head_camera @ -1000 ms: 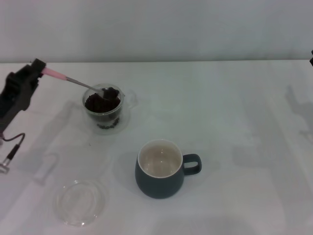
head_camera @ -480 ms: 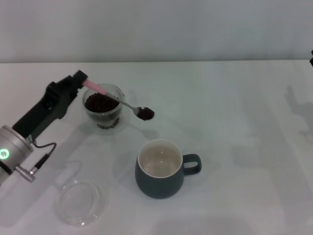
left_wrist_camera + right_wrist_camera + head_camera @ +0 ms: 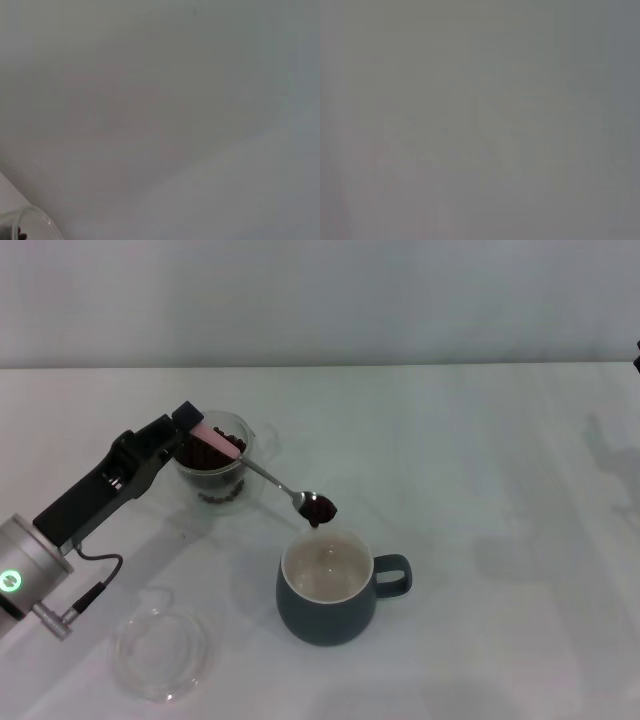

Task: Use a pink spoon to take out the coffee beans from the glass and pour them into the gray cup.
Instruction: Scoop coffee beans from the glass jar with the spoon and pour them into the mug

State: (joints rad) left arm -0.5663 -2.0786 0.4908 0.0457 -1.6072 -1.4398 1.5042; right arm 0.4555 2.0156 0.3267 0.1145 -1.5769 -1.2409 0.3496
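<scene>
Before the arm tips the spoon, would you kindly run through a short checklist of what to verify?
1. Left claw grips the pink spoon by its handle: ok.
2. Coffee beans sit in the spoon bowl: ok.
3. Spoon bowl fully over the gray cup: not ok, it hangs by the far rim.
4. Cup upright, opening clear: ok.
5. Glass upright behind the spoon: ok.
6. Right claw out of the way: ok.

A plain white table (image 3: 480, 470) meets a bare pale grey wall (image 3: 320, 300) behind it.
</scene>
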